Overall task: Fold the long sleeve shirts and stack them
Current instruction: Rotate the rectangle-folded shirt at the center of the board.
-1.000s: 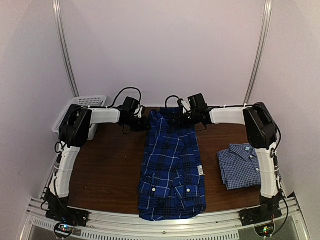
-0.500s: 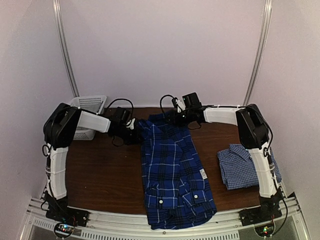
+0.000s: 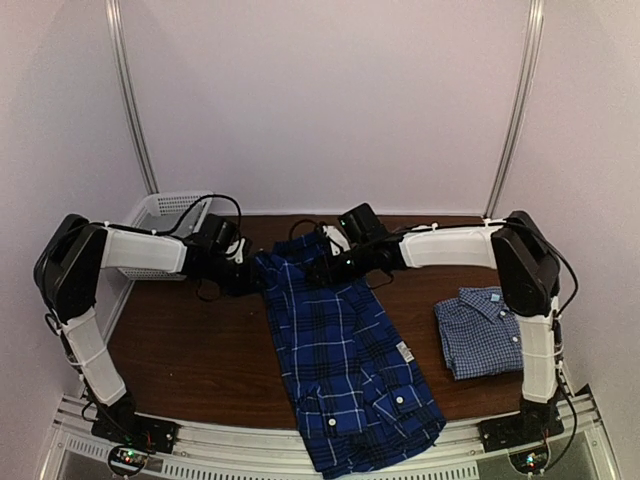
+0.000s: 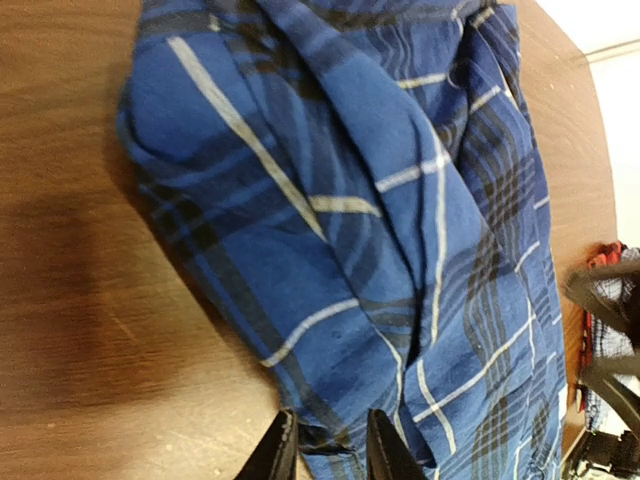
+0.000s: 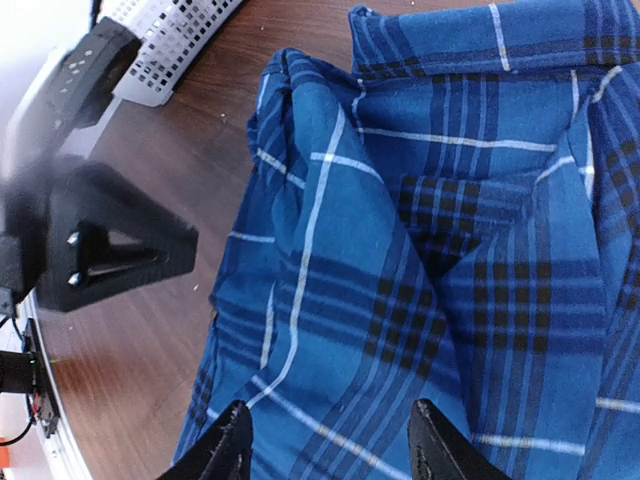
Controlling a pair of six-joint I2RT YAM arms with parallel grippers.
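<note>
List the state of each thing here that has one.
plaid shirt, sleeves folded in, lying askew
checked shirt, folded, flat at the right
left claw, partly open at the plaid shirt's edge
right claw, partly open at the plaid shirt's bunched cloth
basket, upright, contents hidden
</note>
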